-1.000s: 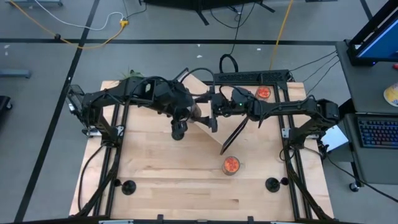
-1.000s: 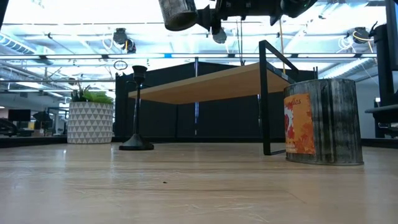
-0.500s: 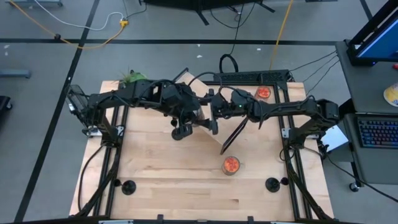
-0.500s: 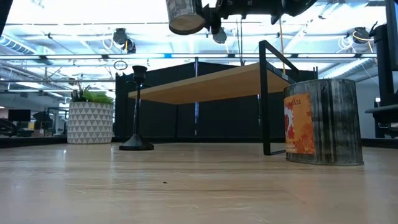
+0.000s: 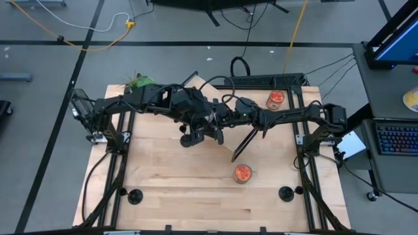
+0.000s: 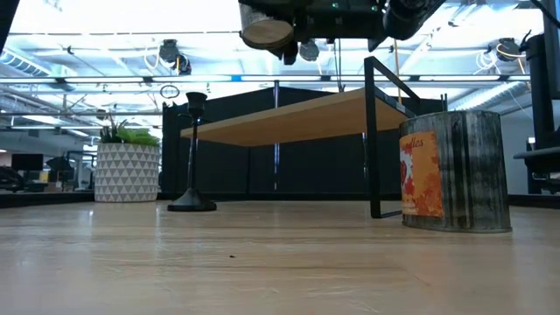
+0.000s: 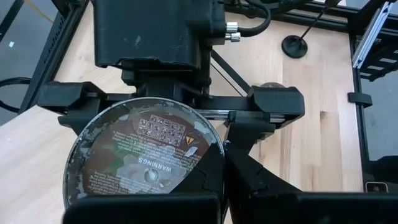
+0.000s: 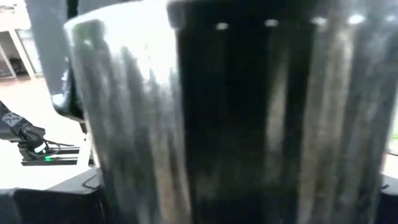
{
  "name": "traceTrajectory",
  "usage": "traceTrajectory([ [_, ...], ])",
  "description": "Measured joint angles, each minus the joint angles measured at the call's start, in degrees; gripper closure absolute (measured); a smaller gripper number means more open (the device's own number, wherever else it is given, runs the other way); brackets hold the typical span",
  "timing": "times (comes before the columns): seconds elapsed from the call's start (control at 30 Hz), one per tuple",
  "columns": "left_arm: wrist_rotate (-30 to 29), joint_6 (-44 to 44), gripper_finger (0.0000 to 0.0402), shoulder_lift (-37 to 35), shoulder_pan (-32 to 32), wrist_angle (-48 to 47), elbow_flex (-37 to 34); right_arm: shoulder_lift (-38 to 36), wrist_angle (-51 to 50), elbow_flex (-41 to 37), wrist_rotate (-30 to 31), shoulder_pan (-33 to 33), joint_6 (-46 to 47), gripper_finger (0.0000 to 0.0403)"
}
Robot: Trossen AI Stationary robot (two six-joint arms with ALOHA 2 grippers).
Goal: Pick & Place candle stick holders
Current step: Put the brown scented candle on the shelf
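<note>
Left gripper [image 5: 196, 134] clamped shut, right gripper [image 5: 215, 130] spread wide, facing it

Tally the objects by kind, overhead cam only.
candlestick holders: 3
candle tins: 3
potted plant: 1
wooden shelf: 1
Total: 8

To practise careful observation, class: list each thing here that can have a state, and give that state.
Left claw: shut on the raised tin.
Raised tin: held in the air, bottom label facing the left wrist camera.
Right claw: open, around the raised tin.
Table tin: upright on the table.
Candle holder: upright on the table, untouched.
</note>
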Motion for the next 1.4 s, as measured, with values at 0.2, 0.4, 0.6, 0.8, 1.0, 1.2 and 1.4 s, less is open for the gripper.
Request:
traceTrajectory([
  [0.2,0.46,-0.43,0.0402,-0.07,0.52,-1.4,0.15,-0.47,-0.22,0.0,-0.04,0.0,0.48,0.0063],
  [0.4,1.8,-0.36,0.0402,-0.05,1.49,-2.61,0.13,-0.56,-1.62,0.0,1.12,0.02,1.03,0.0064],
  [0.6,1.16,-0.32,0.0377,-0.04,2.63,-2.93,0.09,-0.65,-2.46,0.0,4.31,-0.02,1.89,0.0065],
  [0.8,-1.23,0.45,0.032,-0.04,2.77,-3.33,0.07,-0.67,-5.0,0.0,8.63,-0.42,1.84,0.0066],
  [1.0,-2.61,0.8,0.0262,-0.56,3.32,-4.23,0.02,-0.82,-6.65,0.0,14.16,-0.54,2.48,0.0066],
  [1.2,-2.38,0.35,0.0233,-1.55,4.82,-7.14,0.0,-4.12,-13.01,-0.15,22.24,-0.72,2.2,0.0066],
  [1.4,-4.6,1.42,0.0237,-2.1,5.33,-7.86,-0.72,-8.82,-24.34,-0.11,29.99,-1.15,2.44,0.0066],
])
